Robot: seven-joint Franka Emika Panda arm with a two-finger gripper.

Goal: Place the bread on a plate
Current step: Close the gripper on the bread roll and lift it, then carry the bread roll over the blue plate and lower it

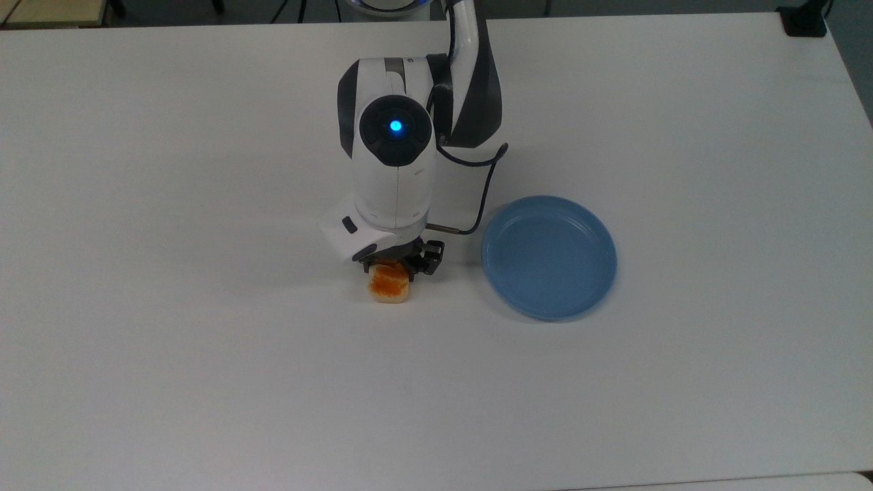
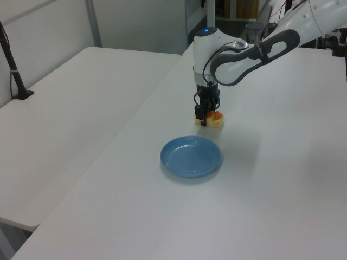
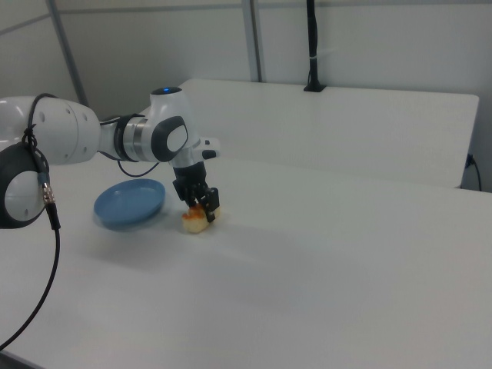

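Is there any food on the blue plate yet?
No, the plate is bare; the bread lies on the table beside it.

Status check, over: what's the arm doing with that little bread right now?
Gripper down at the bread, jaws straddling it, not clearly closed. Bread on the table. Plate empty, path unobstructed.
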